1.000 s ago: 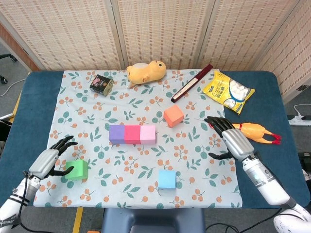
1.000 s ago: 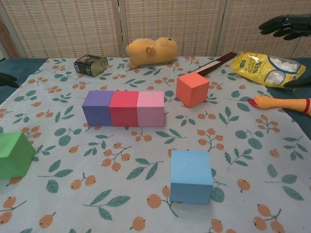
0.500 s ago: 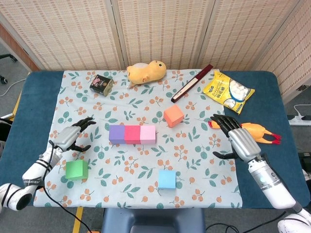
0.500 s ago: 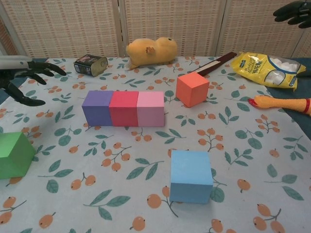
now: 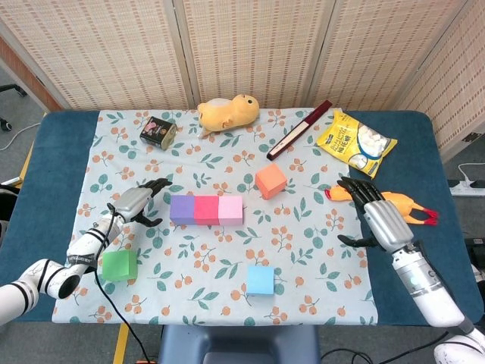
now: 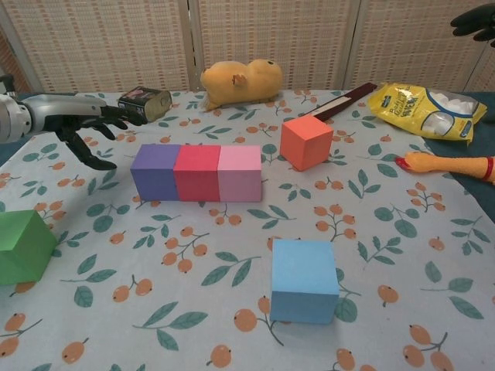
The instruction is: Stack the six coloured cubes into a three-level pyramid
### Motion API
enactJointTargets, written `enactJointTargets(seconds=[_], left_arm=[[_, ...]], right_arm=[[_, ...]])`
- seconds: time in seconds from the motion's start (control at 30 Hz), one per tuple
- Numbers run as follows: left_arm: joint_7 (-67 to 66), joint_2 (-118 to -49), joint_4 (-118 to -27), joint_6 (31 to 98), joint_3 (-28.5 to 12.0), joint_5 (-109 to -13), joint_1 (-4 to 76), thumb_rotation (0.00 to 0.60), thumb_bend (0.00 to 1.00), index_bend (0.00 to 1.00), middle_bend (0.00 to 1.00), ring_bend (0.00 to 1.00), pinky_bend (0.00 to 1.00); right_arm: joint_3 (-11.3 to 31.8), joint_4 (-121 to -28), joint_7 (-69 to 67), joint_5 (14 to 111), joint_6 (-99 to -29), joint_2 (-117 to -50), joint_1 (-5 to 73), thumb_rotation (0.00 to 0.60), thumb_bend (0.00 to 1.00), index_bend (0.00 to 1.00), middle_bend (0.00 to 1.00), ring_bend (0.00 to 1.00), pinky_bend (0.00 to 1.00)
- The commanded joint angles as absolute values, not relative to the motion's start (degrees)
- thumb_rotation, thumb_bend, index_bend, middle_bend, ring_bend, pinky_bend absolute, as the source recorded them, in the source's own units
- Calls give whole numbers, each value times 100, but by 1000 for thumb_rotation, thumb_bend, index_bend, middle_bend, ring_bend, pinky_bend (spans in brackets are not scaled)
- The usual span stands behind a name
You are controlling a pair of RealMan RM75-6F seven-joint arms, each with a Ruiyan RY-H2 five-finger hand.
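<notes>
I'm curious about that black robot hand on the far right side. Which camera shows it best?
The head view: the whole right hand shows, fingers spread, empty, beside the rubber chicken. The chest view catches only dark fingertips at its top right corner.

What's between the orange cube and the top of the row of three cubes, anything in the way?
Nothing visible blocks it. The orange cube sits alone on the cloth, just right of and behind the row of three cubes, with only bare cloth between them. The row's top is bare, and both the left hand and the right hand are off to the sides.
</notes>
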State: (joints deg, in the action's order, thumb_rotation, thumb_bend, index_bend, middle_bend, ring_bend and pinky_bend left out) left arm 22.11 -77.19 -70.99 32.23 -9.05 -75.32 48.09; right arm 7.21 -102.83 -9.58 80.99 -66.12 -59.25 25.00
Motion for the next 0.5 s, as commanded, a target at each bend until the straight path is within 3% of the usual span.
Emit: enactJointTargets(seconds=[0.03, 0.27, 0.5], left_arm=[[2279, -7809, -7050, 3143, -897, -7588, 4895, 600, 324, 58, 0, 0, 140], [2490, -7993, -6913, 3080, -855, -7750, 5028, 600, 326, 60, 0, 0, 140], [2576, -8132, -6729, 3071, -842, -7757, 5110, 600, 325, 126, 0, 0, 142]], right_arm=[[718, -10250, -967, 8071, -6572, -5945, 2504, 600, 83, 0, 39, 0, 46], [721, -10143, -1019, 7989, -6501, -6000, 2498, 600, 84, 0, 39, 0, 46], [712, -10066, -1117, 7998, -6447, -6050, 2498, 600, 84, 0, 39, 0, 46]])
